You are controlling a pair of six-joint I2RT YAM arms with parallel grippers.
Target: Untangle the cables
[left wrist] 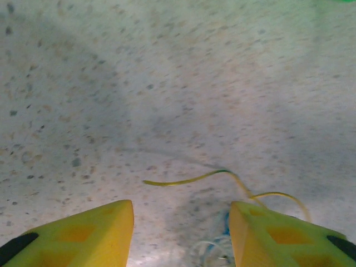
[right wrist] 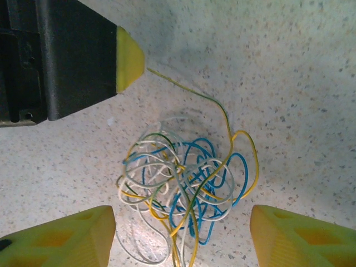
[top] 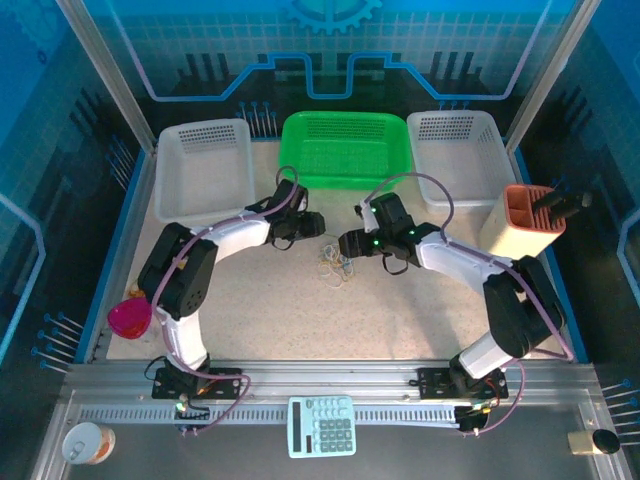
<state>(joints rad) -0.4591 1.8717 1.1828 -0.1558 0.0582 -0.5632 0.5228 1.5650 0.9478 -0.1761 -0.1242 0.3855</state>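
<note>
Your table [top: 260,320] bore the green basket [top: 345,150]. Just in front of that basket, your left gripper [left wrist: 181,214] and right gripper [right wrist: 181,214] stood with jaws apart, holding nothing. The cables [right wrist: 183,183] lay tangled, also in front of the basket.

The cables [right wrist: 181,171] run off the right wrist view's bottom edge.

Robot lab cell, viewed from my remote desk.
I take the green basket [top: 345,150] as my mark: white baskets [top: 205,170] flank it, clear blue-printed panels [top: 200,40] on aluminium posts [top: 108,75] rise behind it, and on its near side a speckled tabletop [top: 330,320] meets the slotted aluminium rail [top: 330,380] where the left arm [top: 190,270] and right arm [top: 505,295] are bolted.
</note>
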